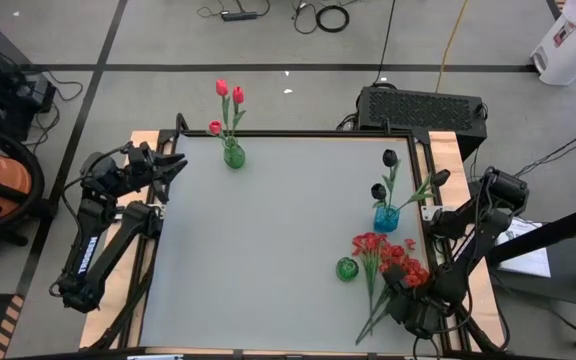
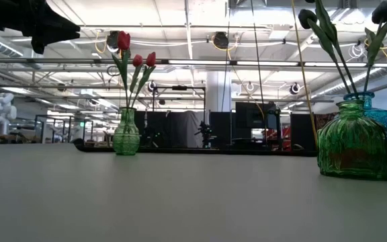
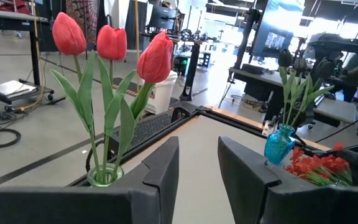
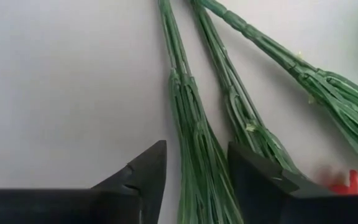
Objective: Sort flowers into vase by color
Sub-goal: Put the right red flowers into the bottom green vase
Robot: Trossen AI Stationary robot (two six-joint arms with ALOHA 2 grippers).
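Note:
A bunch of small red blossoms [image 1: 388, 255] lies flat on the table at the right, its green stems [image 1: 373, 318] running toward the near edge. My right gripper [image 1: 396, 292] hangs over the bunch, pointing down, open, with one stem [image 4: 197, 155] between its fingers. Three red tulips [image 3: 110, 43] stand in a green vase [image 1: 233, 155] at the far left. Three black tulips [image 1: 384, 175] stand in a blue vase [image 1: 386, 217]. A small green vase [image 1: 347, 268] stands beside the blossoms with nothing in it. My left gripper [image 3: 197, 149] is open, level, near the tulip vase. My right gripper comes from above, pointing down, its fingers across one green stem of the bunch [image 4: 194, 134], which lies flat on the table between them. Two more stems [image 4: 247, 118] lie just outside one finger [image 4: 260, 177]. Whether the fingers touch the stem, I cannot tell.
A black box [image 1: 423, 108] sits behind the table's far right corner. The wooden table frame [image 1: 443, 150] runs along the edges. The wide middle of the grey tabletop [image 1: 278, 240] carries nothing. In the low view the small green vase [image 2: 355, 148] stands in front of the blue one [image 2: 381, 115].

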